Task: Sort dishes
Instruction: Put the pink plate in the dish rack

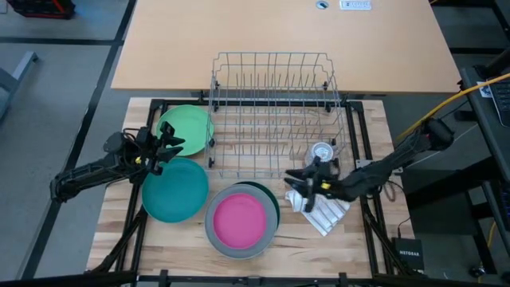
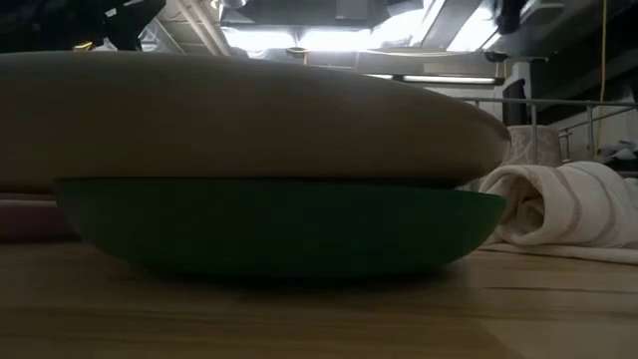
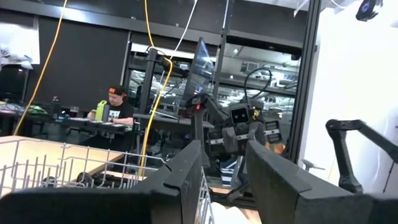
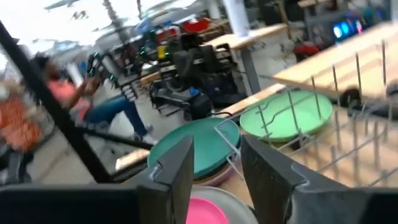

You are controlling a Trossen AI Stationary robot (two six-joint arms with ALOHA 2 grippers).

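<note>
Both grippers empty, no dish in the wire dish rack (image 1: 275, 112) yet.

My left gripper (image 1: 163, 146) hovers jaws parted between the light green plate (image 1: 186, 129) and teal plate (image 1: 174, 189), left of the rack; next my right one must go to the pink plate. My right gripper (image 1: 307, 182), jaws parted and holding nothing, sits at the rack's front right corner over the striped cloth (image 1: 323, 211), near what's probably a glass cup (image 1: 320, 151). Pink plate (image 1: 238, 219) on grey dish (image 1: 225, 241), in front of the rack.

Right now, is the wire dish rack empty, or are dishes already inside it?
Nearly empty of dishes: the wire dish rack holds no plates; only a small clear glass cup shows at its corner. The light green plate lies beside it.
</note>
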